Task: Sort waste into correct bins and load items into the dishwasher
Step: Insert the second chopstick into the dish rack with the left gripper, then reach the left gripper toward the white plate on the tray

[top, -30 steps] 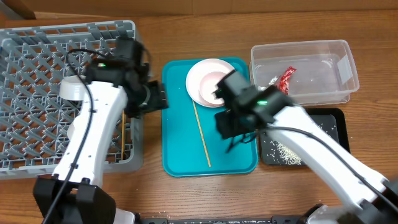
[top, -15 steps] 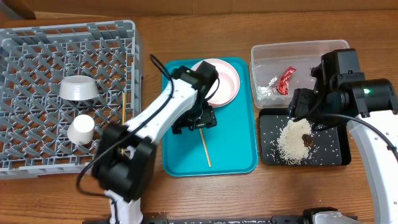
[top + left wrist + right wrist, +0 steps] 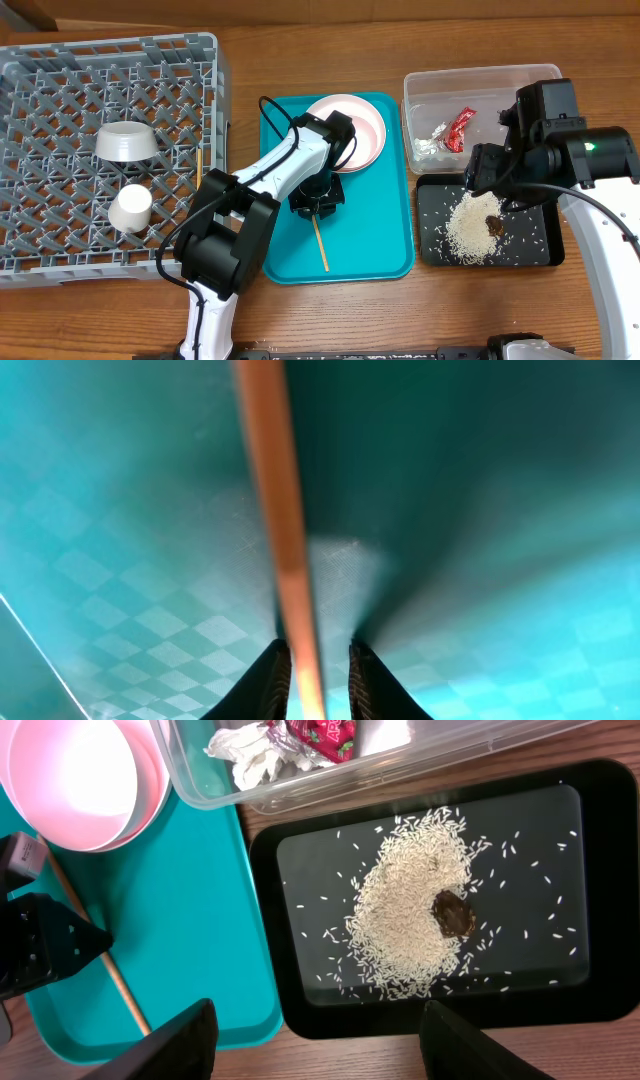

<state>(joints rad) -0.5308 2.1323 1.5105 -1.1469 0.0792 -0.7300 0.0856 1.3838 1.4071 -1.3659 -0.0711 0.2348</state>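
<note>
On the teal tray [image 3: 380, 240] my left gripper [image 3: 318, 196] is closing on a thin wooden chopstick [image 3: 320, 245]; in the left wrist view the chopstick [image 3: 283, 510] runs up from between the two black fingers [image 3: 268, 682]. A white plate [image 3: 350, 130] lies at the tray's far end. My right gripper [image 3: 315, 1055] hangs open and holds nothing, above the black tray [image 3: 600, 780]. White rice [image 3: 410, 920] and a brown lump [image 3: 452, 913] lie in that tray. The red-and-silver wrapper [image 3: 460, 128] is in the clear tub [image 3: 545, 90].
The grey dish rack [image 3: 60, 250] fills the left side and holds an upturned bowl [image 3: 125, 140], a small cup [image 3: 130, 208] and another chopstick [image 3: 200, 170]. Crumpled white paper [image 3: 430, 145] lies beside the wrapper. Bare wood runs along the table's front edge.
My left arm came from the rack's edge to the teal tray and is closing on the chopstick, whose near end swung left. My right arm moved from the teal tray to above the black tray, opening.
</note>
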